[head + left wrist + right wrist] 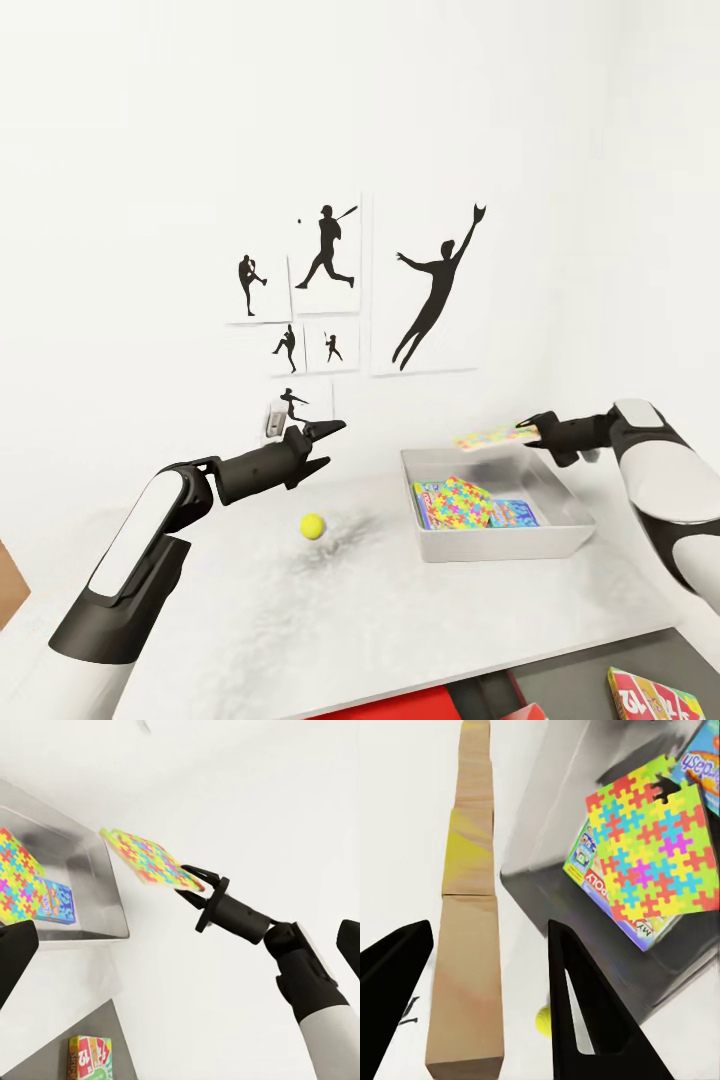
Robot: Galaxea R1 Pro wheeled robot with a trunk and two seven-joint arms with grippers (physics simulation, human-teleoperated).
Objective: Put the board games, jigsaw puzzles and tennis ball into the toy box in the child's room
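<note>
From the head camera I have the right gripper [530, 433] pinching 1 jigsaw puzzle [493, 438] by its near edge, the sheet held roughly flat and sticking out toward the robot's left, over the far rim of the toy box [560, 545]. Inside the box I see a second puzzle sheet [462, 499] lying on 2 board games, a blue one [514, 514] peeking out on its right. The tennis ball [313, 525] sits on the counter [250, 620], left of the box and well apart from it. My left gripper [325, 435] hangs above and behind the ball with jaws parted and nothing in them. A red-and-green game box [650, 695] shows low at the right corner.

Through the left wrist camera, the right gripper's [189, 880] jaws are clamped on a corner of the held puzzle [146, 856], which juts out past the box wall [105, 889], tilted a little.

The right wrist camera looks along the held sheet [469, 907], seen edge-on as a long tan strip between the dark fingers [585, 1020]. The box floor and the stacked puzzle [652, 855] lie below and to one side of it, the ball [543, 1021] beyond.

As I judge it, the release turns on this: the box's middle lies beneath and nearer the robot than the sheet, so the right arm should draw in before letting go. The left arm is nearer the ball.
</note>
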